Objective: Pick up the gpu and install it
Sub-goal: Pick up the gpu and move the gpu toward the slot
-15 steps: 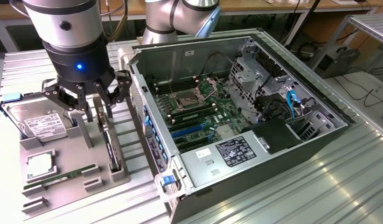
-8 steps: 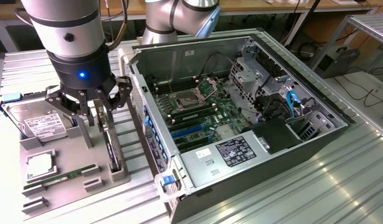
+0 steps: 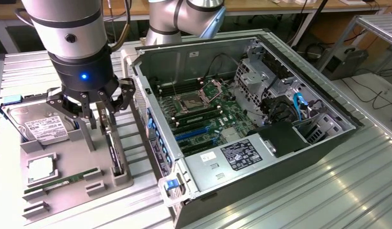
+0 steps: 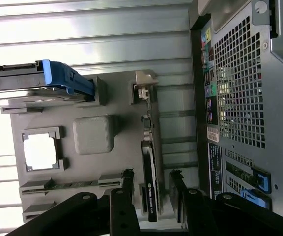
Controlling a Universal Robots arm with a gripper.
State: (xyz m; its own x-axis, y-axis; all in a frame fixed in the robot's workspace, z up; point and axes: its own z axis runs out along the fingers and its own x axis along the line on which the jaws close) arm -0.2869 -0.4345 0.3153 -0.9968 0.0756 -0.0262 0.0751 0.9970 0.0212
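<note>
Pick-up step in hand, nothing gripped: the fingers [image 4: 127, 184] stand wide open to either side of the gpu [image 4: 150, 189], which sits on edge in the grey holder tray [image 3: 67, 153] beside the open computer case [image 3: 247, 119]; the grasp, in my judgement, calls for square, centred closure.

High exterior view and close wrist view both look down on the parts tray [image 3: 71, 161] [image 4: 119, 167].

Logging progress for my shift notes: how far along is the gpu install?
Done: nothing visible; the gpu stands on edge in the grey holder. In hand: the open claw straddles its end, not gripping. Left: lifting it and seating it in the open computer case, whose blue slots sit bare.
</note>
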